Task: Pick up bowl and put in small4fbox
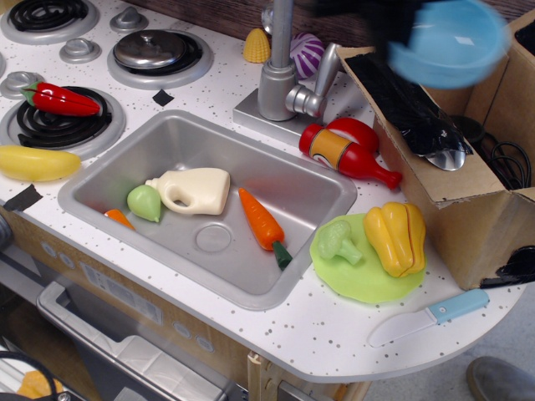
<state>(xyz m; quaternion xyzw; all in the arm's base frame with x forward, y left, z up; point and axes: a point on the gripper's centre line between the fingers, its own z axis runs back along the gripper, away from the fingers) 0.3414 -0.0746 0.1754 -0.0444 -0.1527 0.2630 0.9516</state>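
The light-blue bowl (451,43) is in the air at the top right, blurred by motion, over the open top of the brown cardboard box (468,209). My black gripper (399,32) is a dark blur at the bowl's left rim and holds it. The fingers are too blurred to see singly. The box stands at the right edge of the counter, with a flap covered in black tape (401,92) leaning toward the sink. Cables and dark items lie inside the box.
A steel sink (125,159) holds a cream jug (196,190), a carrot (261,221) and a green pear (144,203). A faucet (280,67) and a red bottle (347,154) stand left of the box. A lime plate (359,280) bears broccoli and a yellow pepper. A toy knife (430,317) lies in front.
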